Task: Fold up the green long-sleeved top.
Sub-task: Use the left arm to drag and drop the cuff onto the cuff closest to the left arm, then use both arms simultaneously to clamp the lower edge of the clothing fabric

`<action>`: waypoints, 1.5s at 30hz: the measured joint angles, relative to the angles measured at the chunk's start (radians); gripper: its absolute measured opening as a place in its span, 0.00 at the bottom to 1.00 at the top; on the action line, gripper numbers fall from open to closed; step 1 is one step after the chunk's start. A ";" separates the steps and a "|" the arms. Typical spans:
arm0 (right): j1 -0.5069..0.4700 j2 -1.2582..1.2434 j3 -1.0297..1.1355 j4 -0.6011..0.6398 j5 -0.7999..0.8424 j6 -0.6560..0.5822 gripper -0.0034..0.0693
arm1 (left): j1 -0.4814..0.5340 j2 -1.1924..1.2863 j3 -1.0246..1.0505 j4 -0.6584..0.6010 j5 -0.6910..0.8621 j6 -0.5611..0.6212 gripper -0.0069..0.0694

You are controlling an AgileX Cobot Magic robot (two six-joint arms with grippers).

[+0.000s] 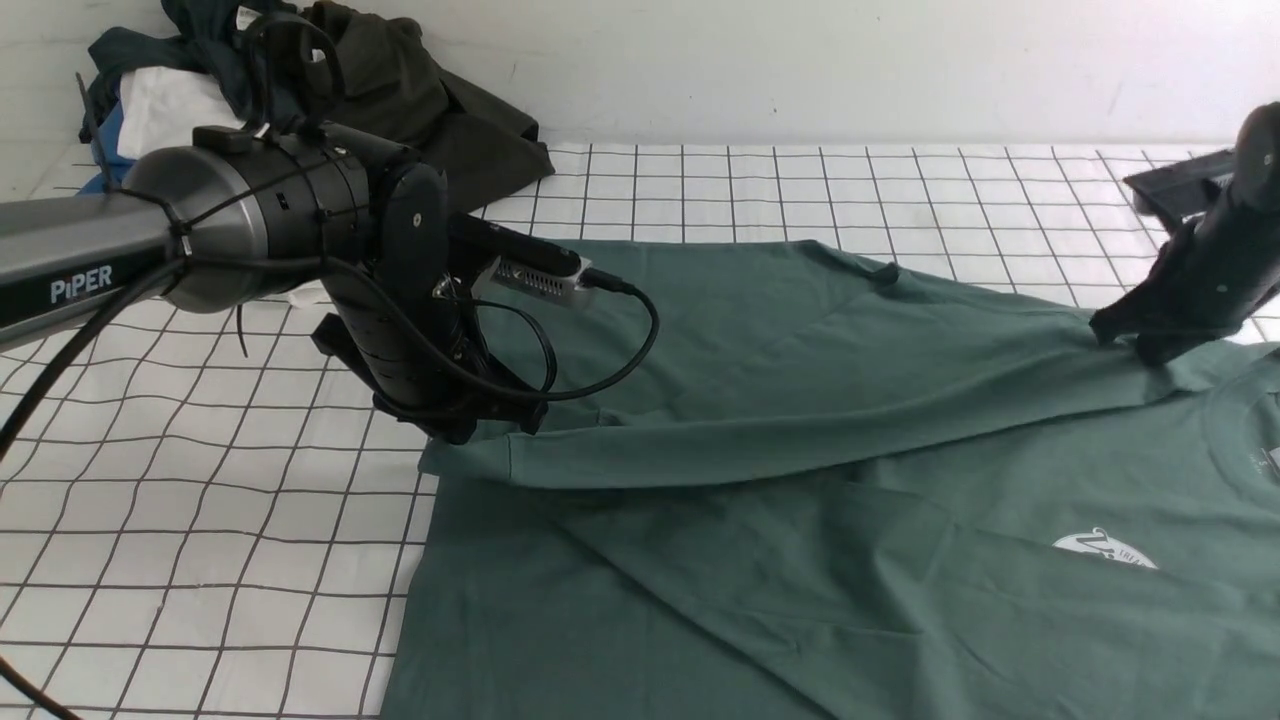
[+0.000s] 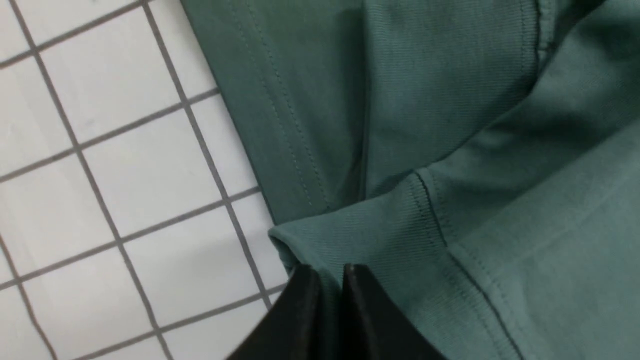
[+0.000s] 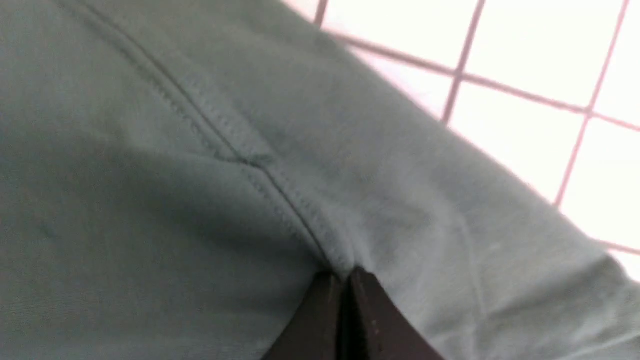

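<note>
Far-left heap
Dark olive-black garment (image 1: 440, 110), dark teal garment (image 1: 212, 45) and white cloth (image 1: 170, 105) lie on the white gridded bench (image 1: 200, 560).

Sage-green top (image 1: 800, 560) with white oval logo (image 1: 1105, 550) on white, dark-gridded table cover (image 1: 200, 540).

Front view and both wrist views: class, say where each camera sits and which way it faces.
Front view: between the arms, facing forward over the gridded table at the green long-sleeved top; left gripper and right gripper show.
Left wrist view: on the left wrist, facing the cuff; left gripper is opening at it.
Right wrist view: on the right wrist, facing a seam; right gripper pinches it.
Shared: that top, table.
</note>
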 joint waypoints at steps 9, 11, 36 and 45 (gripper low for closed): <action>0.000 0.006 -0.059 -0.008 0.025 -0.042 0.05 | 0.000 0.003 0.000 -0.001 -0.015 0.000 0.15; 0.000 0.020 -0.060 -0.009 0.039 -0.049 0.05 | 0.000 0.012 0.000 -0.001 0.000 0.002 0.15; 0.017 -0.379 -0.068 0.287 0.273 -0.013 0.22 | -0.136 -0.276 0.244 -0.147 0.218 0.274 0.67; 0.216 -0.422 0.049 0.352 0.299 -0.134 0.03 | -0.274 -0.286 0.505 -0.031 0.053 0.574 0.67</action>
